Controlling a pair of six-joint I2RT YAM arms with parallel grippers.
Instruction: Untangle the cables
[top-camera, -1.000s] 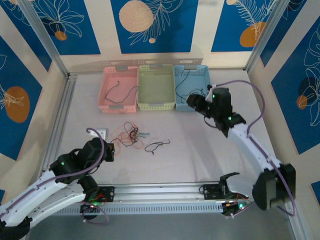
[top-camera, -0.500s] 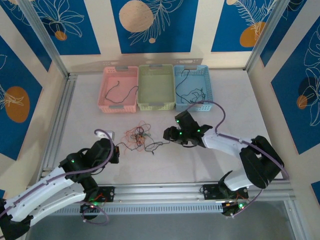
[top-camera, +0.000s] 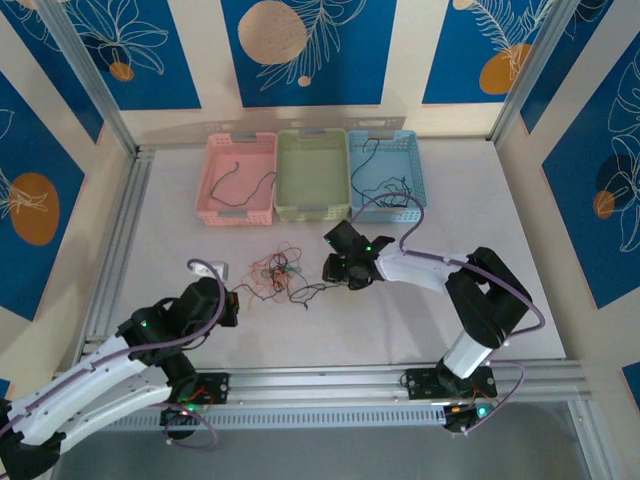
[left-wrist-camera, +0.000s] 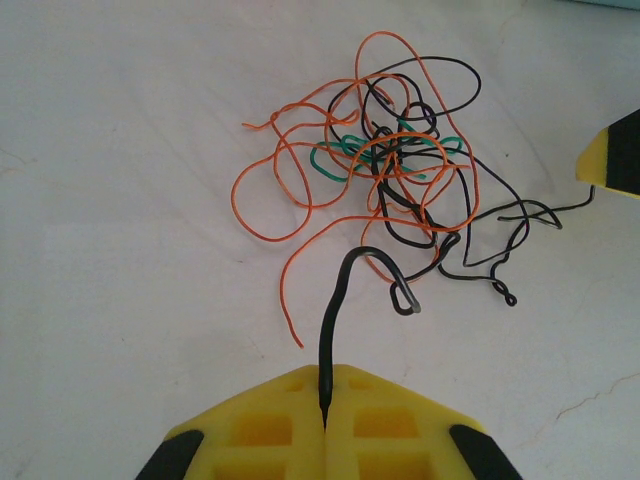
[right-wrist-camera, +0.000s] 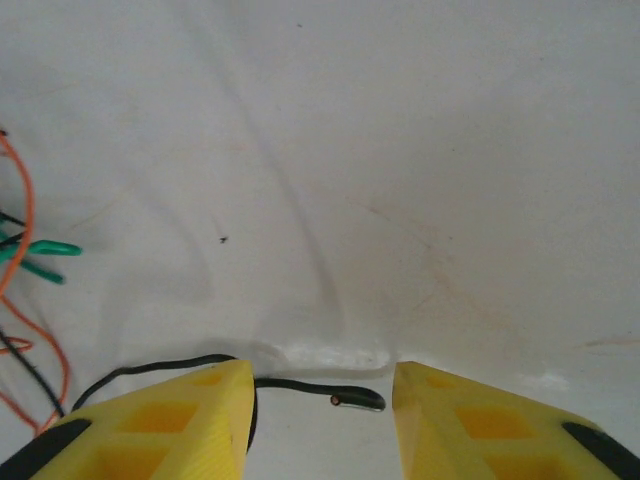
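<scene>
Cables (left-wrist-camera: 400, 165) lie tangled; left tool (left-wrist-camera: 325, 395) clamps a black cable (left-wrist-camera: 335, 310), right tool (right-wrist-camera: 322, 378) stands half-open.

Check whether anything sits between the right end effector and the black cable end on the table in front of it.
Nothing visible does. The black cable end lies on the bare table, already inside the open gap of the right end effector. The tangle of the other cables lies off at the left edge of the right wrist view.
</scene>
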